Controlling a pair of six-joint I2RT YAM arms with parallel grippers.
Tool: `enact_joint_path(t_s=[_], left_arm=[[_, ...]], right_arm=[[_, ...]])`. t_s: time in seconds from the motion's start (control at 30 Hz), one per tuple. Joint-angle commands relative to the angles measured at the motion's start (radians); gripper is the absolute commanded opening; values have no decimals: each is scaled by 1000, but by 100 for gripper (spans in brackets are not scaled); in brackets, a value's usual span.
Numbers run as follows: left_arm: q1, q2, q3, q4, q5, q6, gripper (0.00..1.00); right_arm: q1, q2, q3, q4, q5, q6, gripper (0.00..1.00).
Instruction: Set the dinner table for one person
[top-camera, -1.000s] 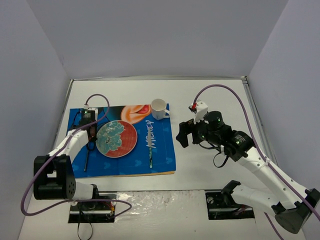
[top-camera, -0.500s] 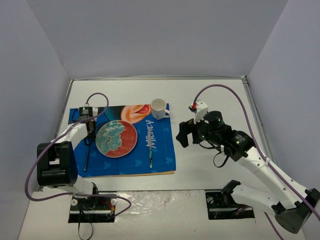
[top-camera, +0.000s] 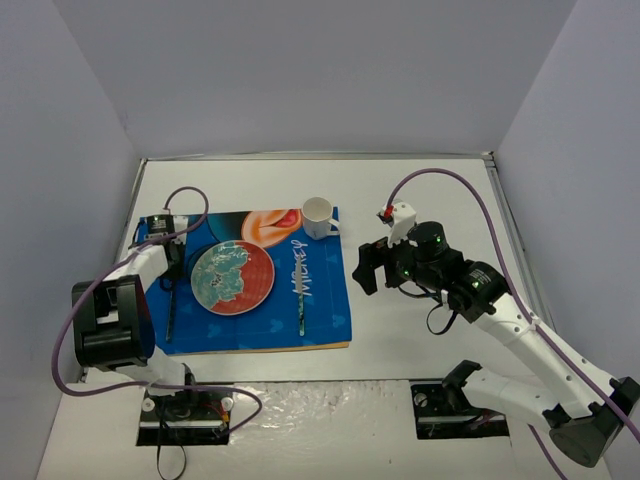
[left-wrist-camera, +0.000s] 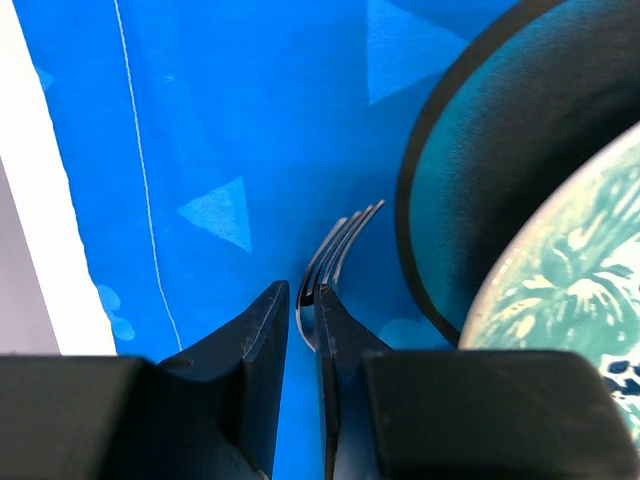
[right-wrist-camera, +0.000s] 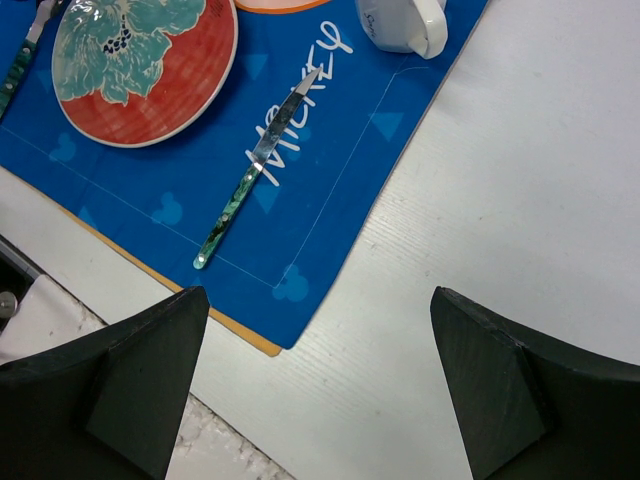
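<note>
The left arm reaches from its base to the left side of the blue Mickey Mouse placemat (top-camera: 320, 300), wrist tipped down. The left pincer (left-wrist-camera: 302, 300) is clenched on the neck of the green-handled metal fork (left-wrist-camera: 345, 245), which lies just beside the red and teal round plate (top-camera: 233, 277). The right arm stretches up and leftward, elbow bent. The right pincer (right-wrist-camera: 318, 300) is spread wide and grasps nothing, above the white rectangular worktop (top-camera: 420, 190) that carries the placemat.
</note>
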Motion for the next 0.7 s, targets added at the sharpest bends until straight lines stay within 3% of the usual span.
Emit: enact_joint_path(t_s=[0.0, 0.17, 0.37, 0.67], left_arm=[[53, -1, 55, 46, 42, 46, 13], [108, -10, 59, 49, 84, 60, 17], [116, -116, 73, -13, 128, 36, 37], [157, -266, 4, -71, 193, -10, 47]], right_arm=[[-8, 5, 5, 42, 14, -7, 90], [-11, 6, 7, 42, 14, -6, 90], [-14, 5, 6, 42, 13, -4, 90], [-21, -3, 3, 42, 4, -6, 90]])
